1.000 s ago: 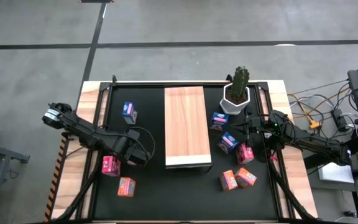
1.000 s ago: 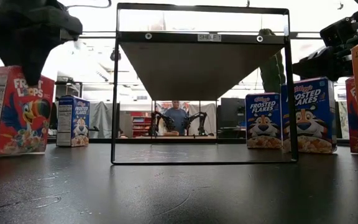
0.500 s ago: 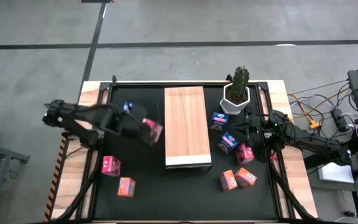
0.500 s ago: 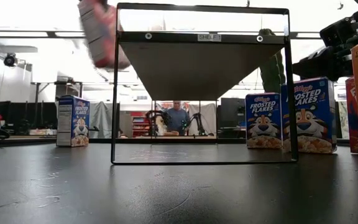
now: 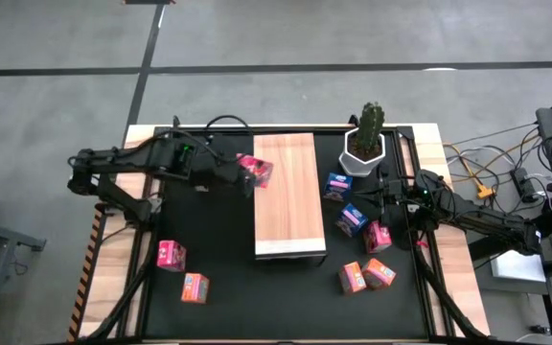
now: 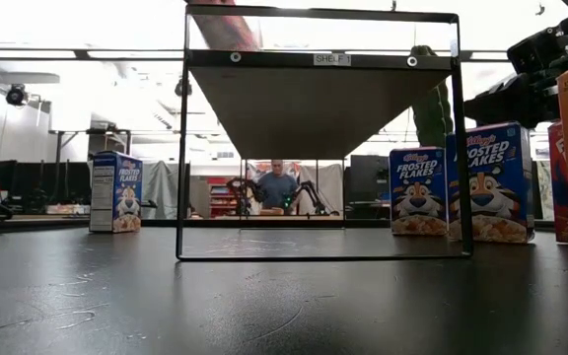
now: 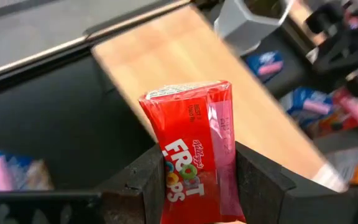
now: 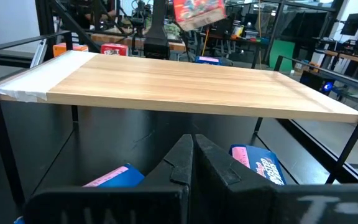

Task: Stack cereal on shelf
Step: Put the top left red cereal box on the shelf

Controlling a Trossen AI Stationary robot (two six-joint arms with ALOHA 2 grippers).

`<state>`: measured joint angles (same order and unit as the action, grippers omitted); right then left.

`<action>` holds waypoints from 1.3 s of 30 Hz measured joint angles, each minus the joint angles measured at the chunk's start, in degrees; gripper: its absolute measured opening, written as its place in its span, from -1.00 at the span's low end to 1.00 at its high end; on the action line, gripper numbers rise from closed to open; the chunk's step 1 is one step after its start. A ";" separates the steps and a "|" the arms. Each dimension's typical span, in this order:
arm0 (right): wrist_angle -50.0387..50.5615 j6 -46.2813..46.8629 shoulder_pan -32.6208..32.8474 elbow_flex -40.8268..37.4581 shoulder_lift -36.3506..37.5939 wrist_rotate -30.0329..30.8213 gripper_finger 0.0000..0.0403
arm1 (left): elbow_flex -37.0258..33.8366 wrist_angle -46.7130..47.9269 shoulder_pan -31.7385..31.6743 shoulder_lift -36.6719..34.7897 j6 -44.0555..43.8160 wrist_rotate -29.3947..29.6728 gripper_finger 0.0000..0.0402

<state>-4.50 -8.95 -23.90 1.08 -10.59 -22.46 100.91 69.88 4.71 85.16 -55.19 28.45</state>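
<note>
A: Left pincer (image 5: 247, 172) grasps a red cereal box (image 5: 255, 170) upright, high over the shelf (image 5: 286, 206) edge. Why?

B: Probably to clear the board before lowering. Right pincer (image 8: 191, 146) waits clenched, empty, beside the shelf.

A red Froot Loops box (image 7: 194, 146) is held tilted above the left edge of the light wood shelf (image 5: 286, 196). One pink-red box and one orange box stand left of it; blue, pink and orange boxes (image 5: 351, 219) are clustered right.
</note>
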 joint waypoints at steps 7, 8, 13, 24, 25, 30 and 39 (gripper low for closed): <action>0.01 0.00 0.00 0.00 0.00 0.00 -0.96 | -2.68 -3.04 -2.28 0.01 1.17 -0.48 -0.27; 0.01 0.00 -0.02 0.00 0.00 0.00 -0.96 | -2.68 -3.38 -2.36 0.01 1.14 -0.46 -0.27; 0.01 -0.02 -0.02 0.00 0.00 0.00 -0.96 | -4.67 -8.24 -2.17 0.14 0.54 -0.69 -0.23; 1.23 -0.02 -0.02 0.00 -0.04 0.03 -0.95 | -4.99 -9.38 -2.21 4.36 0.01 -5.39 -0.04; 1.23 -0.02 -0.01 0.00 -0.04 0.02 -0.95 | -4.97 -9.81 -2.21 4.59 0.07 -5.47 -0.03; 1.23 -0.02 -0.02 0.00 0.00 0.02 -0.95 | -4.97 -13.15 -2.21 5.01 2.25 -5.43 -0.01; 1.26 -0.04 -0.02 -0.02 0.00 0.02 -0.95 | -4.95 -6.79 -0.62 3.05 10.13 -12.62 -0.17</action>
<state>-3.25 -8.99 -23.92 1.06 -10.59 -22.44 95.96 63.09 4.09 88.21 -45.06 15.83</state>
